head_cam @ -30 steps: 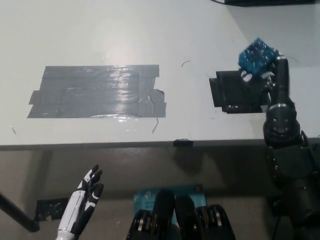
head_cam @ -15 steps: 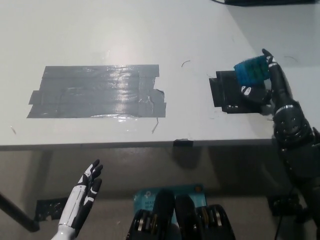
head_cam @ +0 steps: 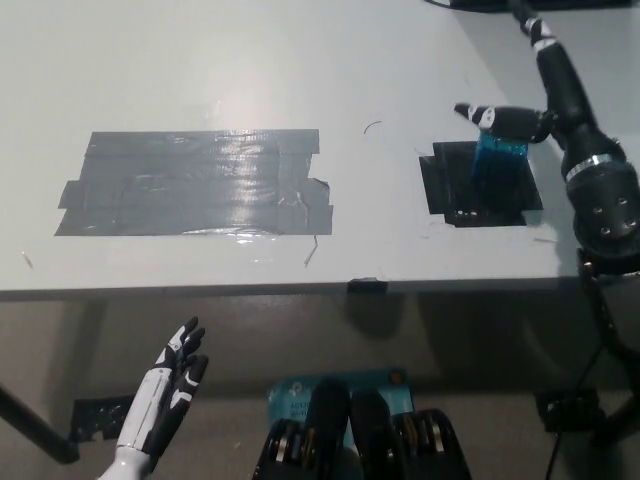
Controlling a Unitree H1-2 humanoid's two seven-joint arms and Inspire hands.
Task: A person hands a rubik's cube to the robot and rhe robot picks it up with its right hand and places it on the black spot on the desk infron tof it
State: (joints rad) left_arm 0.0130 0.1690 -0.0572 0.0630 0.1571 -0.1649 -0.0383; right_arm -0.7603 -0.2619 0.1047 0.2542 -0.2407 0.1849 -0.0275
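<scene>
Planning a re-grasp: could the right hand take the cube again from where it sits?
Probably yes: the right hand hovers open just above the Rubik's cube on the black patch, with nothing between them.

A single view, taken from the robot's head and looking steeply down. It faces forward over a white desk [head_cam: 300,60], which fills the upper part of the picture; the desk's near edge runs across the middle, and the floor shows below it. The far edge is out of frame. The camera sits fairly close above the near edge. No second view is given, so nothing is shared between views.
</scene>
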